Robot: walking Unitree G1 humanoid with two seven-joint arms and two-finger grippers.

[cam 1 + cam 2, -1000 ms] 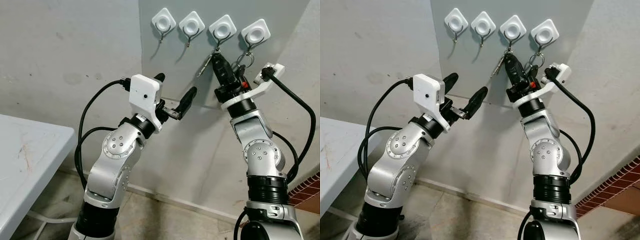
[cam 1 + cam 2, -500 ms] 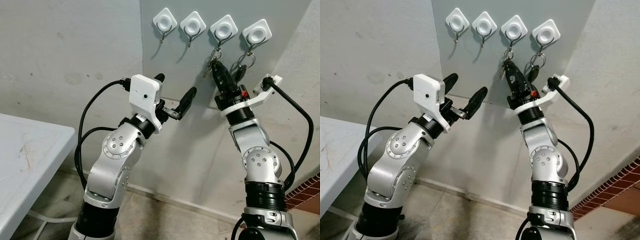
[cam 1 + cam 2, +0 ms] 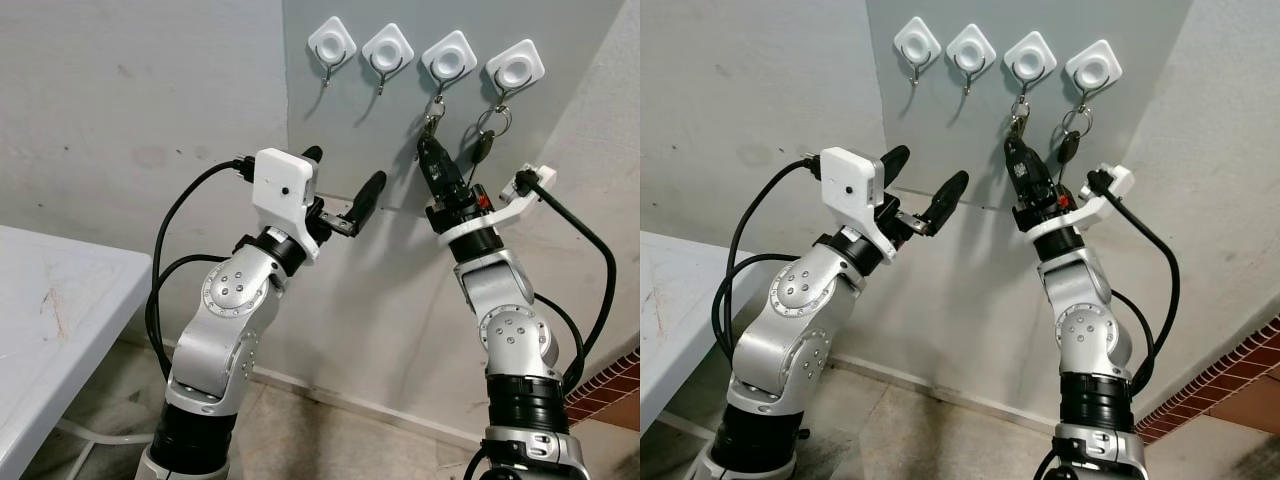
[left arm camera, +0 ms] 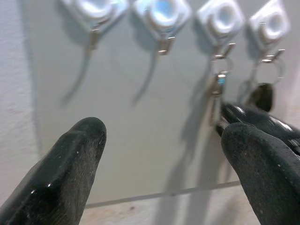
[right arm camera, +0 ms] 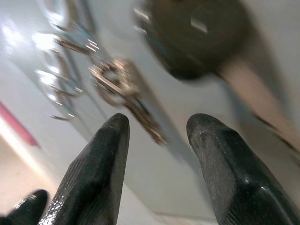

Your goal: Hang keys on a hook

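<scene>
While hooked — keys (image 3: 432,122) beside black fob (image 3: 482,146)

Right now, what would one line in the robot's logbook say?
right pincer: open, just below keys | keys: hanging on third hook | left pincer: open, idle

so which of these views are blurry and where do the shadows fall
Left and right eye views: sharp, evenly lit, hooks casting soft shadows down-left on the grey panel. Left wrist view: hooks and silver key soft, near fingers in focus. Right wrist view: heavily blurred, the black-headed key and key rings smeared.
</scene>
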